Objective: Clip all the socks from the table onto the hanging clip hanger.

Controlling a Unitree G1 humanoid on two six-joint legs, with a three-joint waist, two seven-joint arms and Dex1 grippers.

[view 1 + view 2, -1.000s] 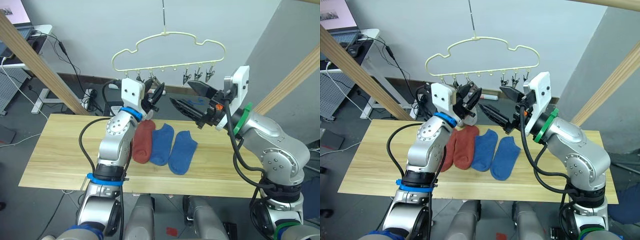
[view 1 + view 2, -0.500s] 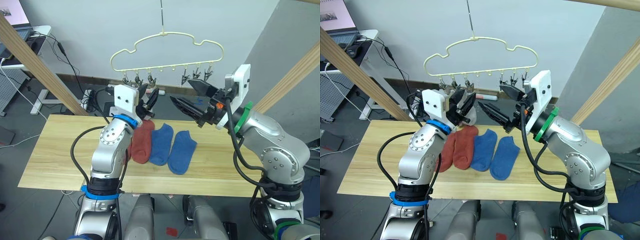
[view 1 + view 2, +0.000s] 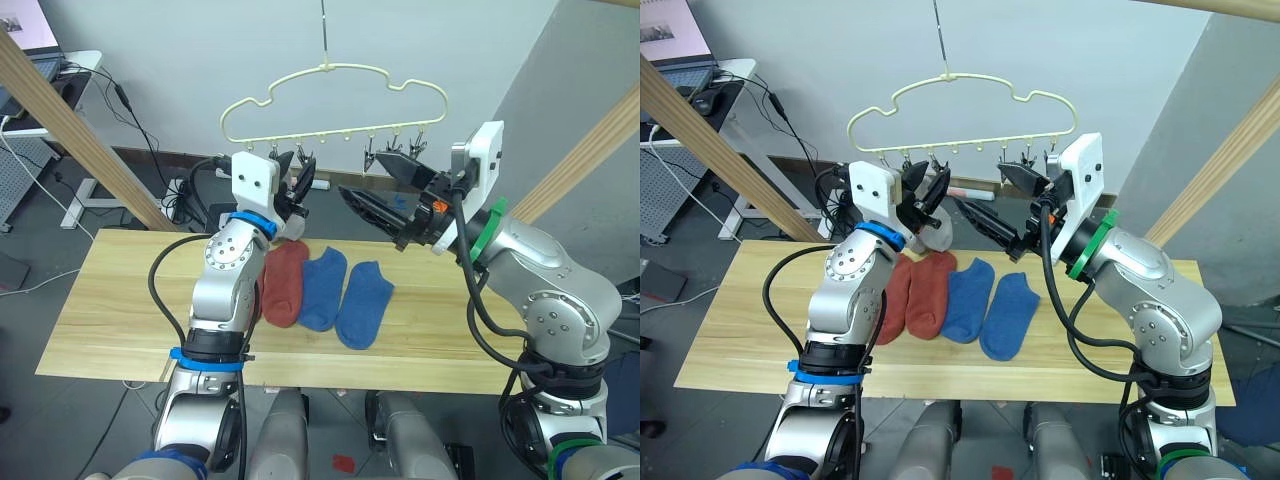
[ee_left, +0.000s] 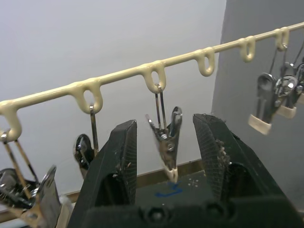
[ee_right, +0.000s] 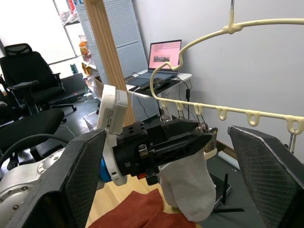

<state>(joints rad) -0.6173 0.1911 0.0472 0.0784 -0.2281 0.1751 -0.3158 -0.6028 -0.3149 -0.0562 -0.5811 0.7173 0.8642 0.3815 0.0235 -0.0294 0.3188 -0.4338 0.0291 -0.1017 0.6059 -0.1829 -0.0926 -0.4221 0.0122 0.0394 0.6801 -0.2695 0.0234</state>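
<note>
Left eye view: left pincer [image 3: 300,182], spread, straddles a metal clip [image 4: 167,142] on the clip hanger [image 3: 335,95]. Right pincer [image 3: 385,187] stays spread. Socks [image 3: 322,288] remain on the table [image 3: 120,300].

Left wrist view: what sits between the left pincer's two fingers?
One metal clip hanging from the clip hanger sits between the left pincer's open fingers, touching neither. The left wrist view shows it.

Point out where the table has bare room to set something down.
The table is bare left of the left arm and again right of the blue socks up to the right arm. The middle is crowded: red socks and blue socks lie side by side.
</note>
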